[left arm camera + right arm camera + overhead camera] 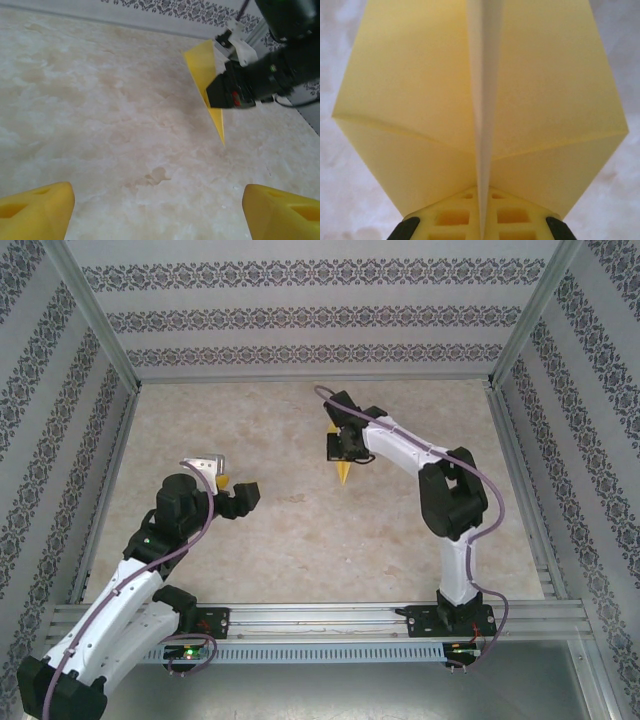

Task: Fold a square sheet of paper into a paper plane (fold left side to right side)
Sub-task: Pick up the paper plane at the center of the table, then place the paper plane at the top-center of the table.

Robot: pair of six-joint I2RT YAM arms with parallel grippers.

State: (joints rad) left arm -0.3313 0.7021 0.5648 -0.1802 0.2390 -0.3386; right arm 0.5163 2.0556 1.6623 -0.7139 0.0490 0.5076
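Toward the far middle of the desk (280,540), the paper plane (343,473) (201,62) (415,95) hangs pinched in the right hand (343,452) (480,222), its centre crease clenched between the yellow fingers (452,217). Its pointed end aims down and toward the near edge; whether the tip touches the marbled surface I cannot tell. Well apart to the left, the left hand (232,488) (160,215) hovers released, its yellow fingertips (35,210) spread wide.

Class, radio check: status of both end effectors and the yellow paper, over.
Right end effector shut on paper plane, nose down. Left end effector open, empty, apart from it. Bare tabletop between arms.
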